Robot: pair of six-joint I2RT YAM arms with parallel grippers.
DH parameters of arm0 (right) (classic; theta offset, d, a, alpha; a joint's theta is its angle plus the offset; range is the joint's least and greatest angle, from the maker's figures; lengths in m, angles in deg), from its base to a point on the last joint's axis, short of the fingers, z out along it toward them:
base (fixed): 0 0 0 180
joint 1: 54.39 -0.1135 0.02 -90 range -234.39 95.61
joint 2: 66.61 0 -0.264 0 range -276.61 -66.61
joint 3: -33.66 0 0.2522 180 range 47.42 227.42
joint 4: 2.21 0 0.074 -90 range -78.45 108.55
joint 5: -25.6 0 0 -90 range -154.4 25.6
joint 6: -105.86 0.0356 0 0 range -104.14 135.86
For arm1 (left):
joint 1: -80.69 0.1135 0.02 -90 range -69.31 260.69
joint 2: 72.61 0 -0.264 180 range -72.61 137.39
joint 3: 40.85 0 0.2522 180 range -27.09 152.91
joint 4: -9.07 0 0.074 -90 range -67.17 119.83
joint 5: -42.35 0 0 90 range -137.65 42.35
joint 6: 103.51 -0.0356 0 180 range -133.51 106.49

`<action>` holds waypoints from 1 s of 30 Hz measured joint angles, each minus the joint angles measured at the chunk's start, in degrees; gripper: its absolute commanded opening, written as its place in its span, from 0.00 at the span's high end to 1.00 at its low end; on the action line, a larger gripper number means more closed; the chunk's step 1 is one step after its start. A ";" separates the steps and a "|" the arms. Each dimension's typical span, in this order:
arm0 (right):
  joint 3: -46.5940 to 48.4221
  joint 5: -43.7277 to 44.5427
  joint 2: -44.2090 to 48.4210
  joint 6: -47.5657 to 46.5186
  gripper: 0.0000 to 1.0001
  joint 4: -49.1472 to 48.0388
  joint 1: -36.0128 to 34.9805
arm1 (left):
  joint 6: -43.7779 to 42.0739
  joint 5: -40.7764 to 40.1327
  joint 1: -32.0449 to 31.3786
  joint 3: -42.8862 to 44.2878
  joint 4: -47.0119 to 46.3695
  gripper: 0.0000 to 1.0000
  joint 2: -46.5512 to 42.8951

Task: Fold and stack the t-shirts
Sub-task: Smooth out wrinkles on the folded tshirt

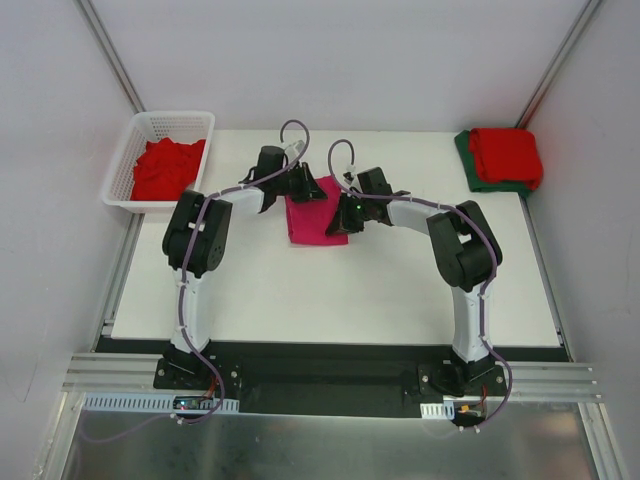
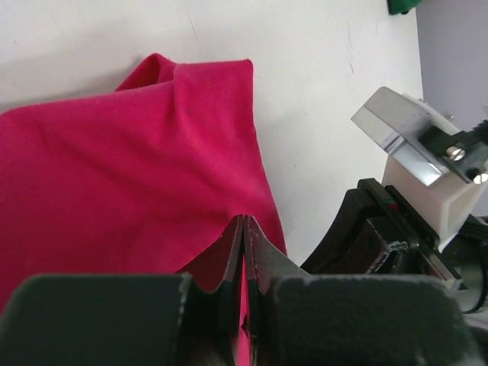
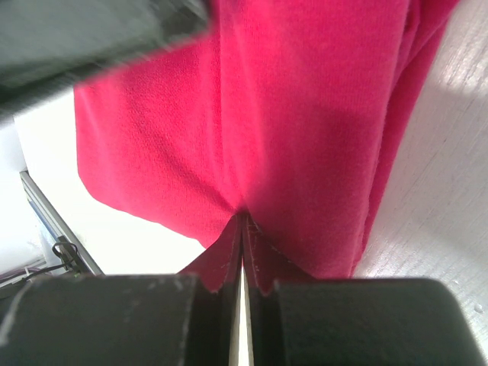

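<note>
On the white table [image 1: 300, 300] in front of you, your left gripper [image 2: 244, 229] is shut and empty, and your right gripper [image 3: 244, 223] has its fingers pressed together on an edge of the magenta-pink t-shirt [image 1: 310, 228]. It lies partly folded at mid-table, with the left gripper above its far side and the right gripper pinching its right side. Farther back, crumpled red t-shirts [image 1: 165, 168] sit in the white lattice basket [image 1: 120, 170] at the far left corner, and at the far right corner a folded red t-shirt [image 1: 507, 155] lies on a dark green t-shirt [image 1: 467, 165].
</note>
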 measured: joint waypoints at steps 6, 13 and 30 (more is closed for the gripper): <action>0.00 0.00 0.00 0.00 0.99 0.00 0.00 | 0.52 0.44 -0.74 0.50 -0.63 1.00 2.19; 0.00 0.00 0.00 -0.02 0.99 0.00 0.00 | 2.36 0.59 -0.61 5.81 -1.14 1.00 7.17; 0.00 0.00 0.00 -0.09 0.99 0.02 0.04 | 4.13 0.61 0.11 18.88 0.48 1.00 15.76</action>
